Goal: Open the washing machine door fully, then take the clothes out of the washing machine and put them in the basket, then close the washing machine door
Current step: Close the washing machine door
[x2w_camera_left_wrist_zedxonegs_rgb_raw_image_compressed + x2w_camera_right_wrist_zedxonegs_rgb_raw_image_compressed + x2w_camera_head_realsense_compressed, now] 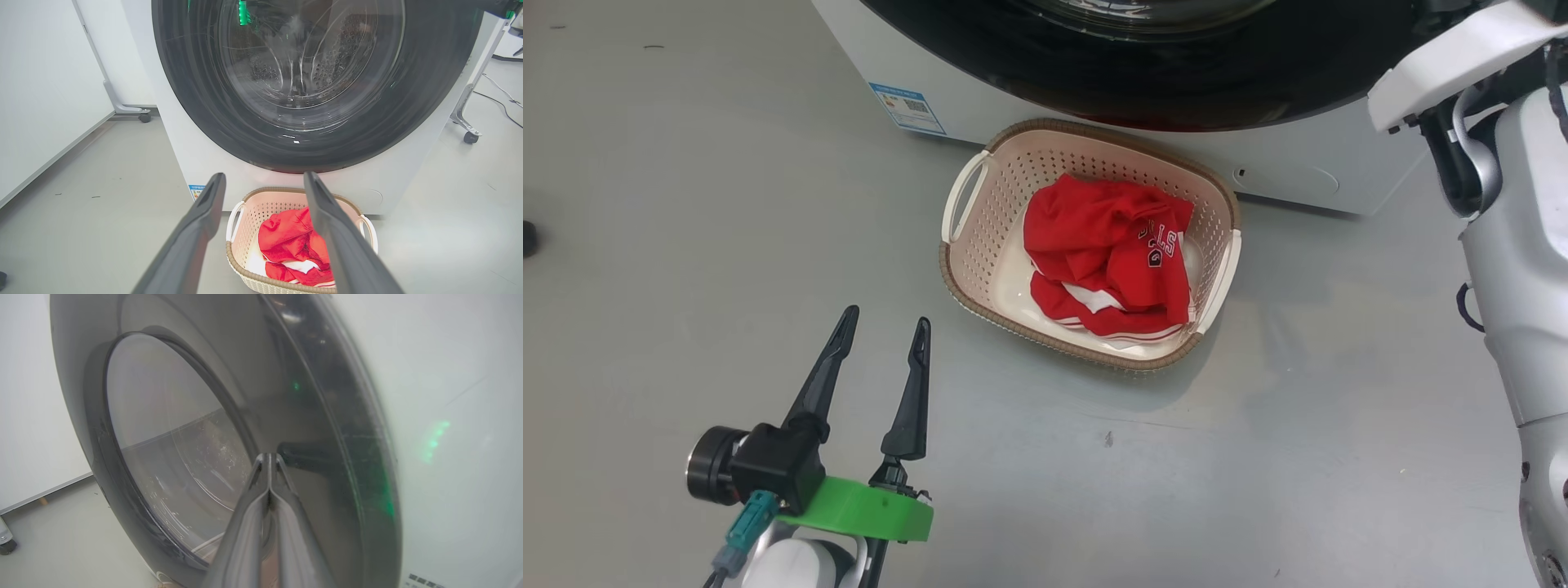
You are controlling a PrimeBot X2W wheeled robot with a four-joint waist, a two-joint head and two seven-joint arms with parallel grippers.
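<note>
Now, red fabric clothes (1107, 245): lying in cream perforated basket (980, 245)
Left gripper (887, 317): hovering released
Right gripper (268, 457): clenched, facing glossy black door (318, 416)

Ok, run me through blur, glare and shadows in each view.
Head view: sharp, evenly lit, the basket casts a soft shadow on the floor. Left wrist view: wide-angle bulge, streaky reflections smear the washing machine door. Right wrist view: hazy throughout, green glow on the door's rim, the shut right gripper soft.
</note>
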